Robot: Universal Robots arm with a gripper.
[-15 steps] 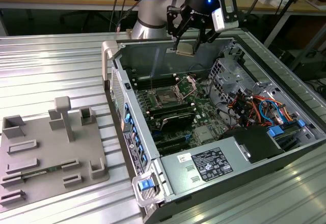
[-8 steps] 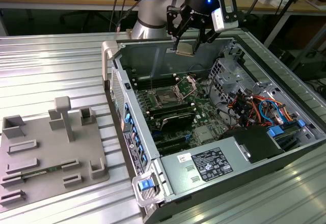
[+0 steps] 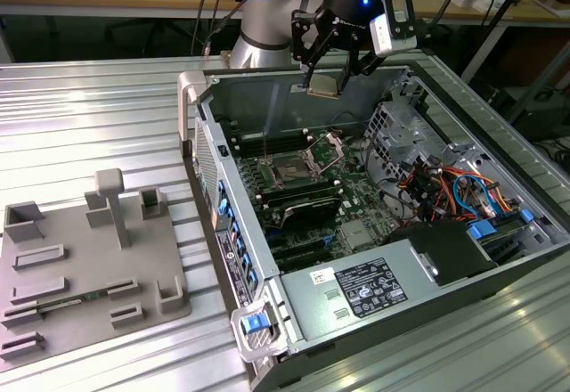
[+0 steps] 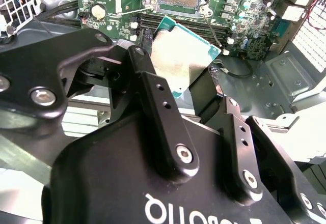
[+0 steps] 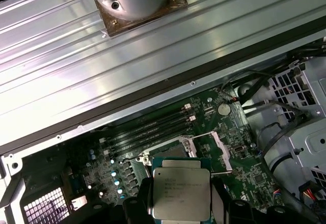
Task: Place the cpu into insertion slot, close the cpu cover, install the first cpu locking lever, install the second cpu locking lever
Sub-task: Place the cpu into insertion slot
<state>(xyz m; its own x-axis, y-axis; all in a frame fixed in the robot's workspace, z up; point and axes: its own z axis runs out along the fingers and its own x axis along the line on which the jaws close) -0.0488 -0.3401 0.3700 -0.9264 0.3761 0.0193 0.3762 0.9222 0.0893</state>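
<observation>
Cpu is up in the air, pinched by 2 opposite edges between the gripper fingers. The jaws are closed only to chip width. In both wrist views its metal top faces the cam. It hangs roughly level over the back part of the open pc case, above the board, touching nothing below.

Slot sits lower & toward the exterior view's left of the cpu, well apart from it, dark centre bare. Cover is flipped up, standing at the slot's edge on the exterior view's right. In the second wrist view the slot shows just past the cpu's far corner.

Black memory slots run beside the slot. Grey psu fills the near end of the case, w/ cable bundles at the exterior view's right.

Case lies on a ribbed metal tabletop. A grey tray w/ holder blocks lies on it at the exterior view's left, apart from the case.
</observation>
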